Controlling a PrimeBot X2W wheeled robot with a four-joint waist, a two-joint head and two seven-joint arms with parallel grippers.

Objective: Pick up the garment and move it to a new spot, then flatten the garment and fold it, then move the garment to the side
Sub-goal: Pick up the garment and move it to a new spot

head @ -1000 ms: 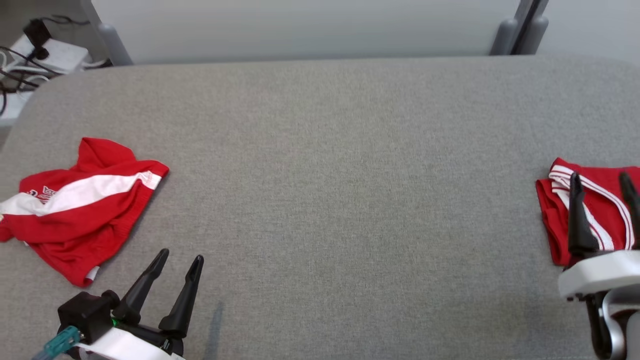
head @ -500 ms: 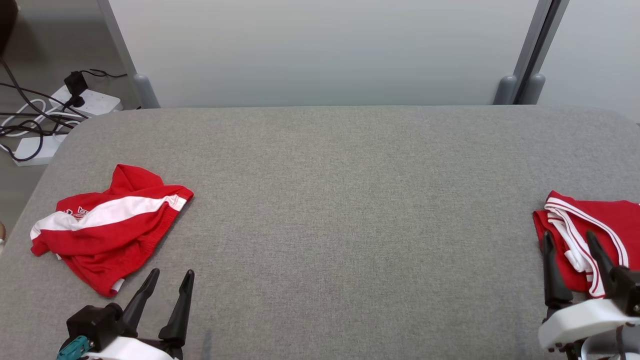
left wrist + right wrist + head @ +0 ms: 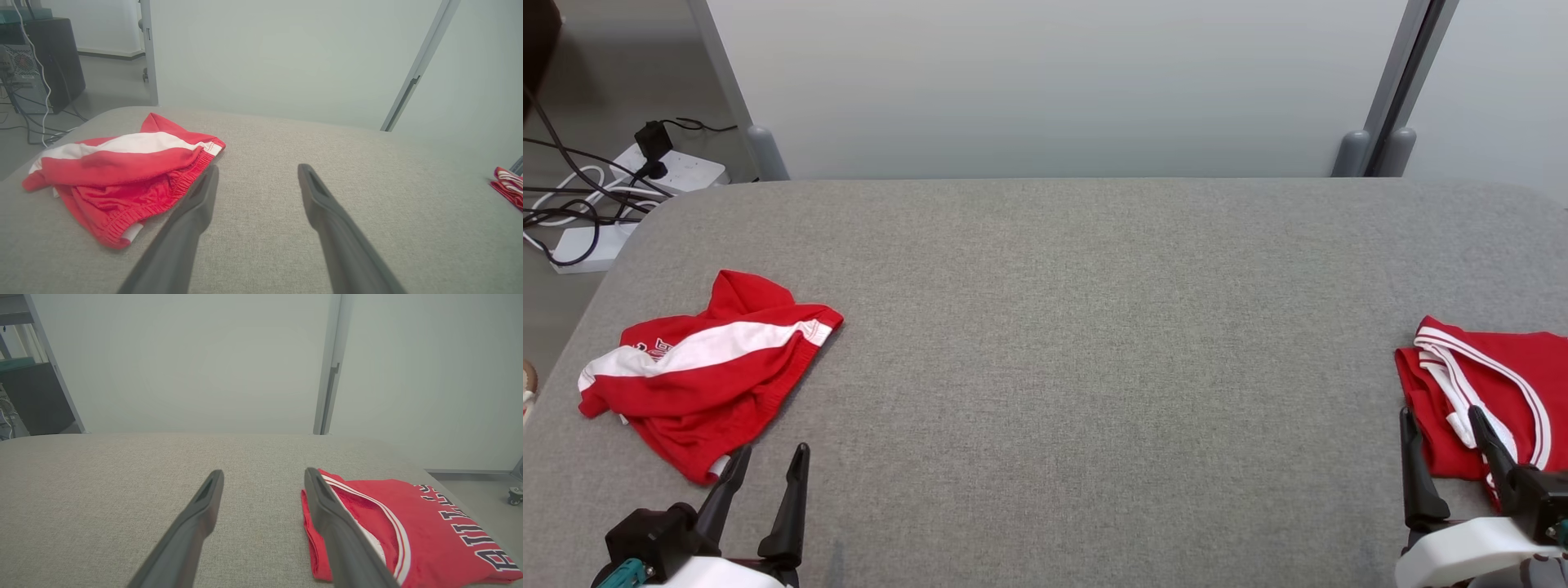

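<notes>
Left gripper (image 3: 774, 449) and right gripper (image 3: 1439, 412), head view: both spread wide and empty above the grey padded table (image 3: 1078, 327). Left wrist view: crumpled red shorts (image 3: 122, 175) lie just beside the left fingers, not yet lifted. Right wrist view: folded red jersey (image 3: 408, 522) at the table's right side, apparently finished. Moving, flattening and folding the shorts remain.

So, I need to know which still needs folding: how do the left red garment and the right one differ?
The left garment lies crumpled in a heap; the right garment lies flat with straight, folded-looking edges. The left garment has one broad white band; the right garment has thin white trim and dark lettering. Both are red and white, on the grey table at opposite ends.
</notes>
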